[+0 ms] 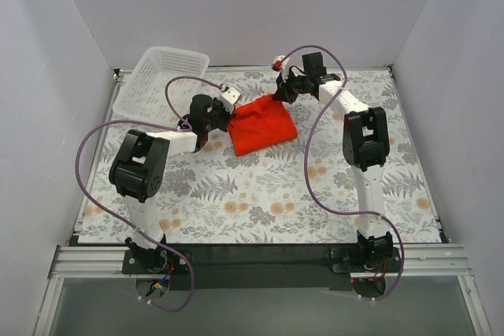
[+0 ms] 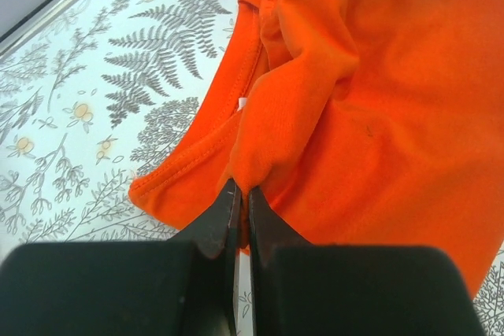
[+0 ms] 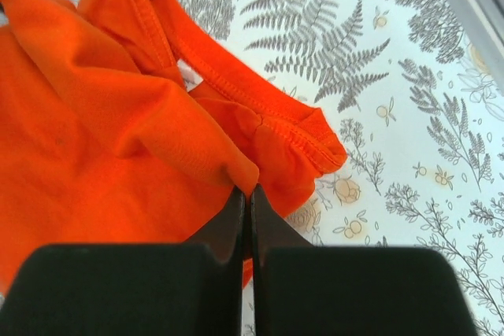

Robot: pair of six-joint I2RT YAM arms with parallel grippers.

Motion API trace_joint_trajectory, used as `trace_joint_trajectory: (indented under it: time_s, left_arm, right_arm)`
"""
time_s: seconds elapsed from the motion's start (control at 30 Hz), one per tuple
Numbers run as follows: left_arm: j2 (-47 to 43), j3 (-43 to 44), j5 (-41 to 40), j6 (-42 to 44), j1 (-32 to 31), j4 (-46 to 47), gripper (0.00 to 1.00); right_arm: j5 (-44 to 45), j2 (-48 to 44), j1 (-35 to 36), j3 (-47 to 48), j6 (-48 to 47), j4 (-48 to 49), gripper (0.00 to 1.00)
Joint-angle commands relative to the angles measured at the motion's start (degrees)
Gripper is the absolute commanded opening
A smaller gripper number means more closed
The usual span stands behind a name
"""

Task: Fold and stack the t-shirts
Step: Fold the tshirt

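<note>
Tablecloth (image 1: pixel 260 194) printed with grey ferns and small orange flowers covers the table your two arms work over. On its far half, roughly midway between left and right, one plain orange-red t-shirt (image 1: pixel 264 125) lies bunched into a loose, uneven square with raised folds.

Your left gripper (image 2: pixel 239 194) sits at the shirt's left edge. Its jaws are pressed together, pinching a ridge of the orange fabric at their tips. In the left wrist view, the ribbed neckline curves along the left of that ridge, and a small white tag peeks out beside it. The rest of the shirt spreads out to the right in soft creases.

Your right gripper (image 3: pixel 246 194) sits at the shirt's far right corner. Its jaws are also pressed together, nipping a fold of the fabric. In the right wrist view, a stitched, ribbed edge runs diagonally past the fold, and bare patterned cloth shows to its right.

A white mesh basket (image 1: pixel 161 76) stands at the far left corner of the table, apart from the shirt and beyond the left arm.
</note>
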Motion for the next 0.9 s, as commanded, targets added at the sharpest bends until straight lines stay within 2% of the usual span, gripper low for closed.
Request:
trace_joint_trajectory:
  time_s: [0.0, 0.13, 0.3, 0.53, 0.6, 0.63, 0.67, 0.77, 0.87]
  left_arm:
    - [-6.5, -2.4, -4.3, -2.6, 0.5, 6.7, 0.0]
    - [-3.9, -2.5, -9.1, -4.0, 1.1, 5.7, 0.0]
    - [-3.2, -4.5, -10.6, -9.7, 3.3, 8.3, 0.0]
    - [-5.0, -5.7, -10.1, -10.9, 3.4, 7.0, 0.0]
    - [-5.8, -5.6, -9.6, -11.8, 3.5, 4.9, 0.0]
    - [-6.0, -5.7, -9.6, -11.9, 3.5, 4.4, 0.0]
    - [-6.2, -5.9, -9.5, -12.1, 3.5, 4.2, 0.0]
    - [-5.8, -5.5, -10.4, -13.2, 3.8, 2.4, 0.0]
    - [-4.9, -4.5, -10.7, -15.1, 4.5, 0.9, 0.0]
  right_arm:
    - [-3.2, -2.8, 0.6, -0.3, 10.1, 11.9, 0.01]
    - [4.1, 1.6, 2.9, 2.9, 19.0, 17.7, 0.01]
    - [15.0, 6.7, 6.9, 4.5, 21.6, 24.1, 0.01]
    - [17.4, 9.1, 8.3, 5.9, 22.3, 25.9, 0.01]
    - [17.9, 9.3, 8.3, 6.3, 22.6, 26.0, 0.12]
    - [18.0, 9.3, 8.3, 6.3, 22.6, 25.9, 0.2]
    - [18.3, 9.2, 8.4, 6.4, 22.7, 26.0, 0.4]
    - [20.1, 7.7, 8.0, 5.9, 23.0, 25.8, 0.71]
    - [19.9, 2.5, 6.4, 3.2, 24.0, 25.5, 0.76]
